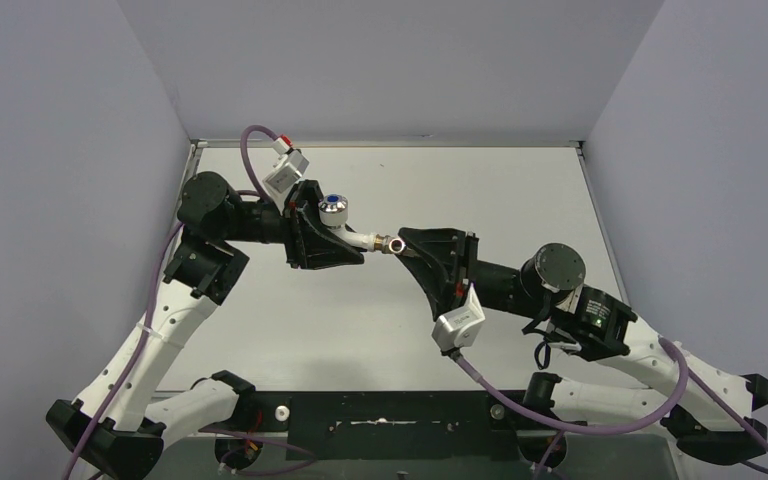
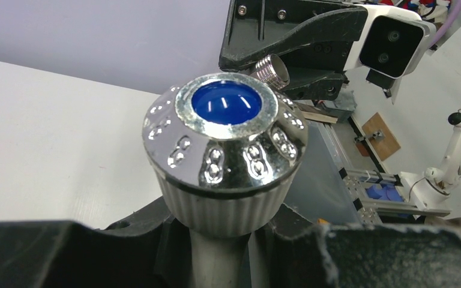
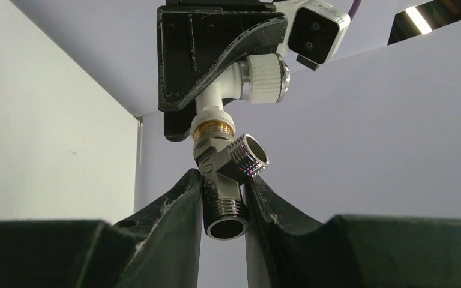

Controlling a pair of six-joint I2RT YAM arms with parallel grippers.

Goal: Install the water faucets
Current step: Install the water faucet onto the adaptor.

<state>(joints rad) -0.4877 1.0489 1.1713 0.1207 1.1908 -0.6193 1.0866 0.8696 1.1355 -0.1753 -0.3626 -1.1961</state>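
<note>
Chrome knob [image 2: 225, 144] up close crowns the white tap body [image 3: 216, 99] my left gripper [image 1: 342, 244] pinches over the table [image 1: 520, 200], left of centre, while my right gripper [image 3: 223, 195] pinches the threaded fitting [image 3: 234, 159] against its brass end, aligned for screwing together, I judge.

No lettering, brand or number can be read in any view. The blue disc [image 2: 226, 102] on the chrome knob [image 2: 225, 153] of the tap [image 1: 362, 239], held in the left claw [image 1: 345, 245], carries three short white strokes, which may be only glints of light. The metal fitting [image 3: 225, 174] pinched in the right claw [image 3: 223, 198] shows no legible stamp. Well behind the right claw, a small pale sticker [image 1: 594, 311] with a green spot sits on the arm's black housing [image 1: 600, 325], its print too small to make out.
</note>
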